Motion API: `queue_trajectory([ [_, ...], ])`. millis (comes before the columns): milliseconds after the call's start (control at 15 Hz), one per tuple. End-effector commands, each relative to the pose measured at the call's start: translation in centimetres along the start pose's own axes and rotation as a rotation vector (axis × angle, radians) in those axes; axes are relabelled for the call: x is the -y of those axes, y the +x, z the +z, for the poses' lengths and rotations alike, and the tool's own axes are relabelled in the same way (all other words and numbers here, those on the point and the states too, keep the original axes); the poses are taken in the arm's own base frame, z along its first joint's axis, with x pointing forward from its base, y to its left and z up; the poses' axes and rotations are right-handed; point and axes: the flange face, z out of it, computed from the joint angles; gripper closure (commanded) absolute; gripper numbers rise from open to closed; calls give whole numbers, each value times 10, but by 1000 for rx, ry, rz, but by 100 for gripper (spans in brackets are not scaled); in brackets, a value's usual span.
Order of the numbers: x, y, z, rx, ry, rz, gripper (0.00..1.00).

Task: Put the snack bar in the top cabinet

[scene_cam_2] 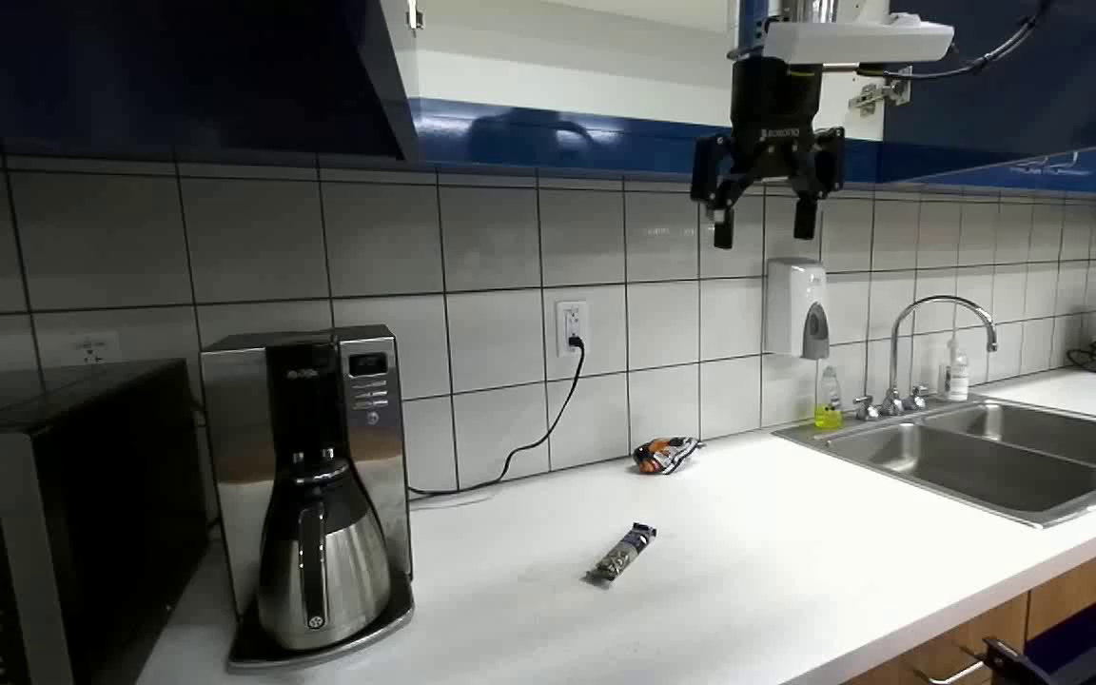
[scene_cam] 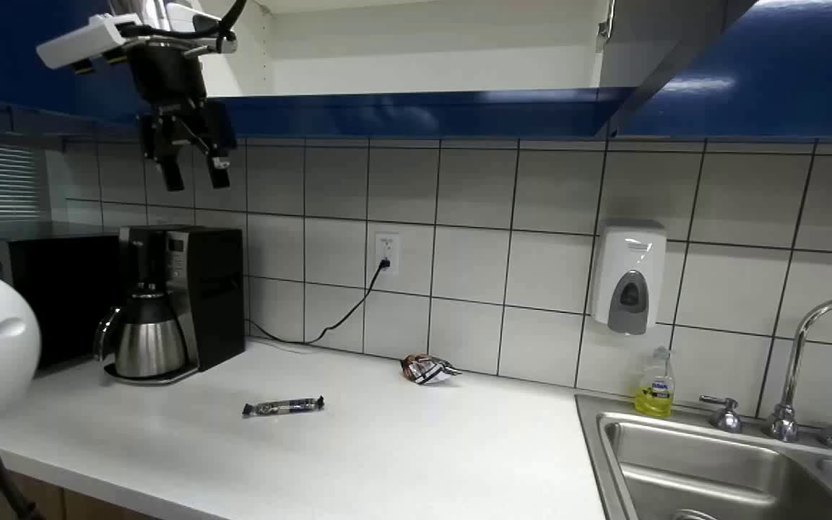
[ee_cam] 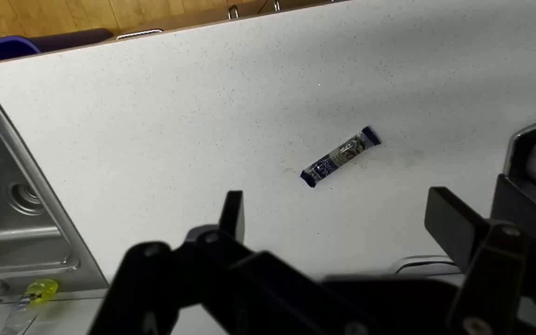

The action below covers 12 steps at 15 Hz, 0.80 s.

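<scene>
The snack bar (scene_cam: 283,407) is a small dark blue and silver wrapped bar lying flat on the white counter. It also shows in an exterior view (scene_cam_2: 621,554) and in the wrist view (ee_cam: 341,156), where it lies at a slant beyond the fingertips. My gripper (scene_cam: 196,179) is open and empty, pointing down high above the counter; it also shows in an exterior view (scene_cam_2: 763,232) and in the wrist view (ee_cam: 335,204). The top cabinet (scene_cam: 430,115) has a blue bottom edge and a white inside, and stands open behind the arm. Its upper part is out of view.
A crumpled snack bag (scene_cam: 427,368) lies by the tiled wall. A coffee maker (scene_cam_2: 377,476) and a microwave (scene_cam_2: 82,495) stand at one end. A steel sink (scene_cam: 593,448), yellow soap bottle (scene_cam: 654,397) and wall dispenser (scene_cam: 630,278) are at the other. Cabinet doors stand open.
</scene>
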Motion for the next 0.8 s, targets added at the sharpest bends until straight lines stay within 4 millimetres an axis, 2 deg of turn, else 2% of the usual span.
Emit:
queue_trajectory([
  [0, 0, 0, 0, 0, 0, 0, 0],
  [333, -5, 8, 40, 20, 2, 19, 0],
  [733, -15, 13, 102, 72, 7, 41, 0],
])
